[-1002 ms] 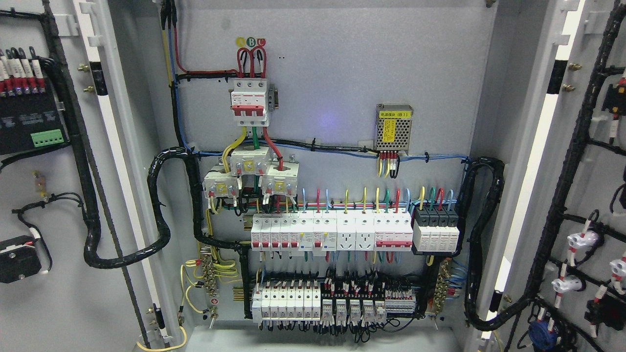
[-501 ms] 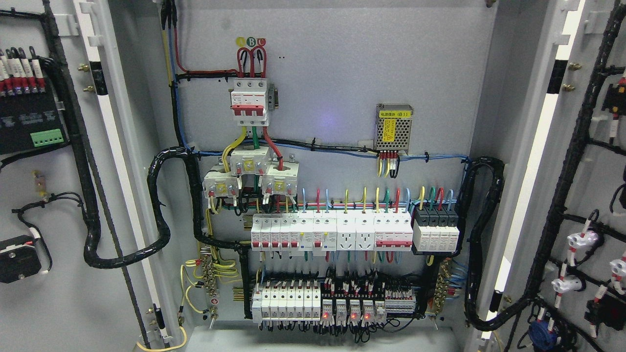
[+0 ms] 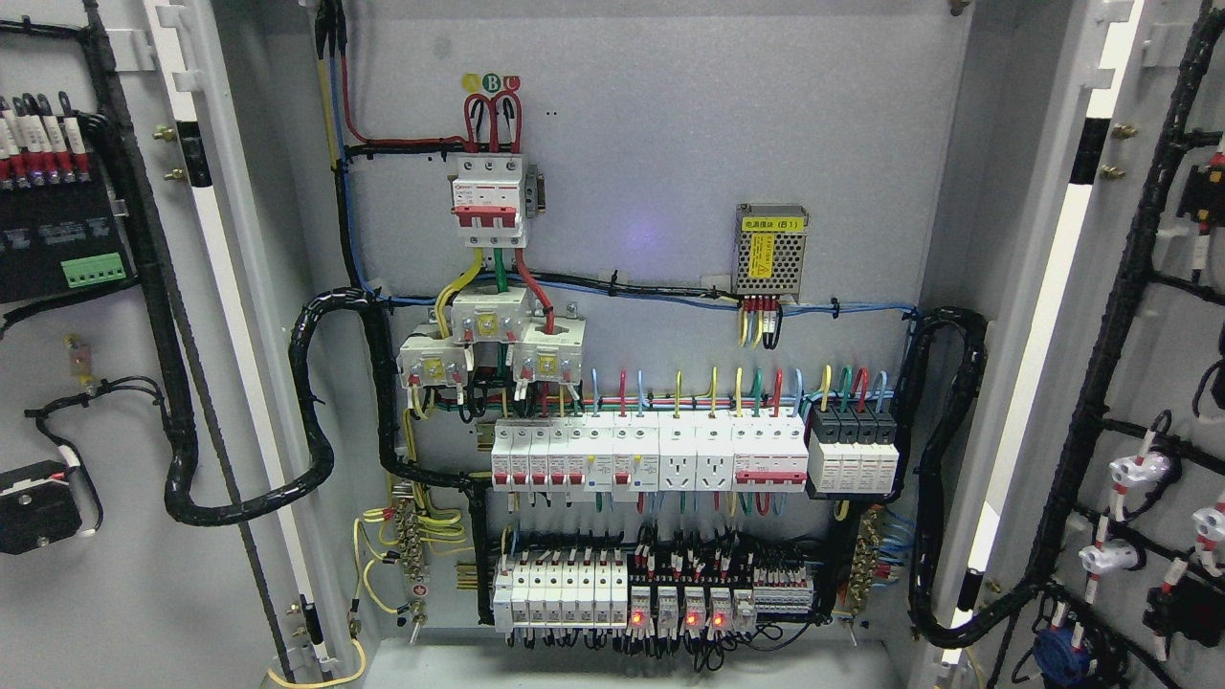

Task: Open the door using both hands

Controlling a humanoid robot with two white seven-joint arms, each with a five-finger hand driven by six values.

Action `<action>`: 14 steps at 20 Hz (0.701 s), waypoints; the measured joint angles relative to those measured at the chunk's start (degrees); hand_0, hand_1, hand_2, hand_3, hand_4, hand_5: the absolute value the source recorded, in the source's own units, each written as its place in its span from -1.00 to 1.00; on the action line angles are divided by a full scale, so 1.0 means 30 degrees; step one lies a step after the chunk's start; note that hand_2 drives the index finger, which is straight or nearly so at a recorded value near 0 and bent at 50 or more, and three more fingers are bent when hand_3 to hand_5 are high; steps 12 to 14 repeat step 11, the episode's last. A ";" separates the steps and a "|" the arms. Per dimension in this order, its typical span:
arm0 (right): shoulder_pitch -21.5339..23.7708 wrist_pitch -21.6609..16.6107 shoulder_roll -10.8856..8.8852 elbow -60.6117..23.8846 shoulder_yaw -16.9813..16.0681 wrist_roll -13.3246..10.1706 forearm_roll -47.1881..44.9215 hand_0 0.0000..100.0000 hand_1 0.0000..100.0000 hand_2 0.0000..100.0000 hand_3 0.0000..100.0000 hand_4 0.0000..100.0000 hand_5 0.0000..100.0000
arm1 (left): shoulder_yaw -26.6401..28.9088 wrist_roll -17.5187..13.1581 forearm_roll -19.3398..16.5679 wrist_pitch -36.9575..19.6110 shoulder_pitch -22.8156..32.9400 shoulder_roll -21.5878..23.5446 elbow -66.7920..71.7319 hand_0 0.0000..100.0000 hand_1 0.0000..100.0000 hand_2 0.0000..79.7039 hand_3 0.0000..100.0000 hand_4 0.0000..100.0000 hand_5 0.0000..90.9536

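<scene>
Small red lights on the bottom-row relays [image 3: 687, 607] now lit, seemingly three, unlit a second ago

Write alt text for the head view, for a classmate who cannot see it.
An electrical cabinet stands with both doors swung wide, the left door and right door showing wiring on their inner faces. Inside, a red-handled main breaker sits above rows of white breakers. No robot hand is visible.

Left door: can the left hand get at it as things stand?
Can't say. Neither hand is in view. The left door is already swung wide open, its wired inner face towards the camera and nothing in front of it, so access looks free.
</scene>
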 measured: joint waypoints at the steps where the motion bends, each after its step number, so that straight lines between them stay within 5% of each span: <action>1: -0.0082 0.0542 0.0093 0.0480 0.0052 -0.0066 0.0201 -1.00 -1.00 -1.00 -1.00 -1.00 -1.00 | 0.0031 -0.0013 0.0000 0.0612 0.0006 -0.0025 0.0265 -1.00 -1.00 -1.00 -1.00 -1.00 -1.00; 6: -0.0363 0.1807 0.0396 0.1799 0.0033 -0.0317 0.0802 -1.00 -1.00 -1.00 -1.00 -1.00 -1.00 | 0.0164 0.0229 0.0004 0.1493 0.0026 -0.0127 0.0977 -1.00 -1.00 -1.00 -1.00 -1.00 -1.00; 14: -0.0512 0.2036 0.0603 0.1955 -0.0080 -0.0353 0.1043 -1.00 -1.00 -1.00 -1.00 -1.00 -1.00 | 0.0269 0.0306 0.0226 0.1184 0.0076 -0.0166 0.1277 -1.00 -1.00 -1.00 -1.00 -1.00 -1.00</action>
